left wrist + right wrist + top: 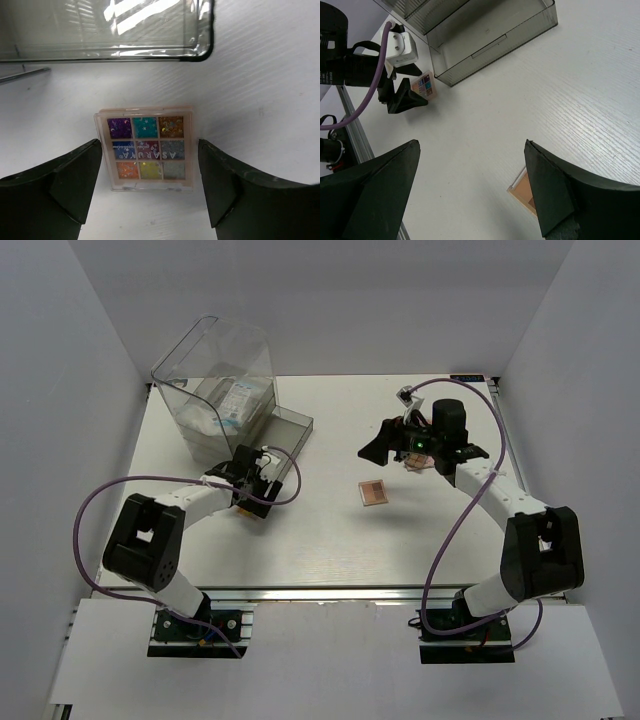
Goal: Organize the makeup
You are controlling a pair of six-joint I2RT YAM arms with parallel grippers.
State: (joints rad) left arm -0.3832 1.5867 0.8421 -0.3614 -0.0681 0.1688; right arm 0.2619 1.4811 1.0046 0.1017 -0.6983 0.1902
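Fingers, left: we record the left gripper [149, 167] low over the table [270, 100] with its fingers [75, 185] apart, one at each side edge of the colour palette [145, 152]. Nothing is clamped, and we cannot tell whether either pad touches it. We judge that this bracketing sets up a side pinch on a thin, flat item.

Colour palette: flat on the table, face up, nine pans showing. It is near square and slightly longer along the line that runs between the fingers toward the drawer [150, 50]. It lies just short of that drawer's front wall, apart from it.

Box [215, 360]: clear, at the far left of the table, with packets [236, 398] inside. Its drawer is pulled out toward the middle, which we take as the place meant to receive the palettes.

Tan palette [373, 493]: flat at mid-table, well apart from the drawer, square, its edges a little skew to the table's edge. We name no long axis.

Fingers, right: the right gripper [470, 170] hangs above the table with its fingers wide apart and holds nothing. The tan palette shows just beside its right finger, but we judge it is not yet placed for a pick
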